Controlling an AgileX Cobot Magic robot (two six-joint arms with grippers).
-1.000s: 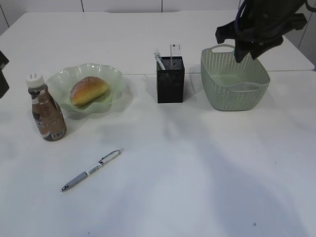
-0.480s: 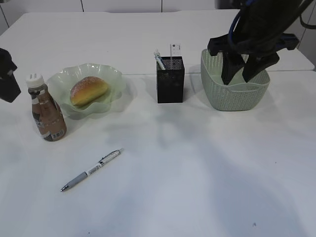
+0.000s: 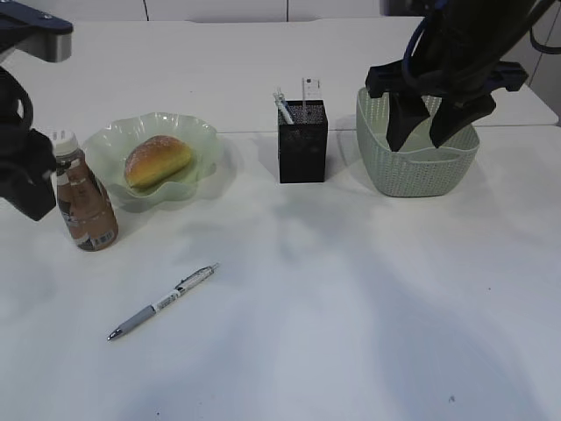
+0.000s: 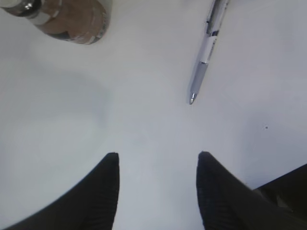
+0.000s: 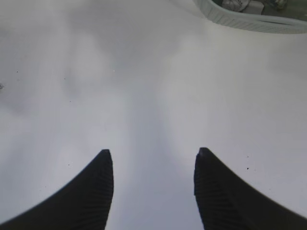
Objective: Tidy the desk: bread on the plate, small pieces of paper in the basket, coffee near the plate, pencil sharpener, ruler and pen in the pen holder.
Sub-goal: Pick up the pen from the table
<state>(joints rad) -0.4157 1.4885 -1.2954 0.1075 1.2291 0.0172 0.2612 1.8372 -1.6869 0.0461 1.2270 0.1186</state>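
Left wrist view: left gripper [image 4: 156, 165] empty, jaws apart above bare desk [image 4: 120, 120], pen [image 4: 206, 52] lying loose just ahead; judged next step is the pen, best gripped mid-barrel across its length, then lifted to the pen holder [image 3: 302, 145]. Right gripper [image 5: 151, 163] also spread and empty at the basket [image 3: 421, 171]. Coffee [image 3: 83, 202] beside the left arm risks a knock; bread [image 3: 158, 160] on plate [image 3: 114, 140].

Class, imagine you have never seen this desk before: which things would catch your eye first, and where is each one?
The sugared bread draws the eye first, lying on the ruffled green plate at the left, with the coffee bottle standing just beside it. Next comes the black pen holder in the middle and the green basket to its right, under a dark robot arm. One pen lies alone on the bare desk in front.
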